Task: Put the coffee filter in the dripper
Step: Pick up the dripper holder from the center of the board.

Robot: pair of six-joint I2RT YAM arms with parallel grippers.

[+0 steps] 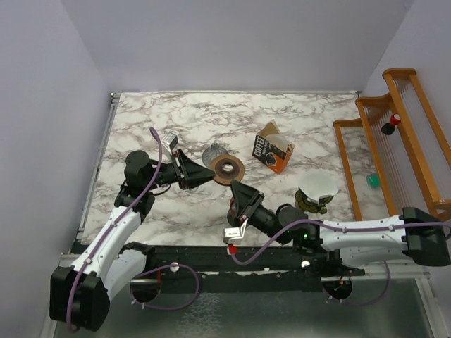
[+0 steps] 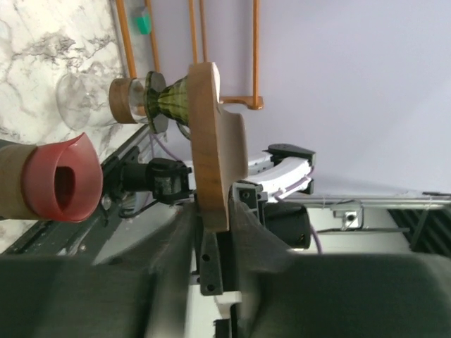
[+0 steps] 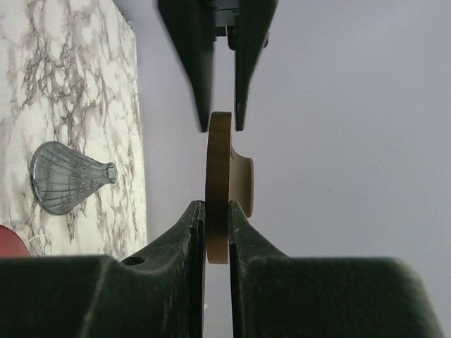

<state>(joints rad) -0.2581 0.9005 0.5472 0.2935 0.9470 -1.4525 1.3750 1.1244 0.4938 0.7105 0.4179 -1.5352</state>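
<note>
The white paper coffee filter [image 1: 318,184] sits mouth-up on a green ribbed vessel [image 1: 313,202] at the right of the marble table. A clear ribbed glass dripper [image 1: 213,153] stands mouth-down mid-table; it also shows in the right wrist view [image 3: 67,184]. My left gripper [image 1: 210,172] is opening and my right gripper [image 1: 236,189] is shut, at opposite edges of a brown wooden ring [image 1: 229,169], held off the table. The ring is held flat between my left jaws [image 2: 211,162] and my right jaws [image 3: 218,190]. The filter is mostly hidden in the left wrist view and out of sight in the right.
A brown-and-orange COFFEE carton [image 1: 272,149] stands behind the ring. A wooden rack [image 1: 394,141] runs along the right edge, holding a red-and-black item [image 1: 390,124] and a green item [image 1: 373,181]. A red object [image 2: 60,179] shows at the left of the left wrist view.
</note>
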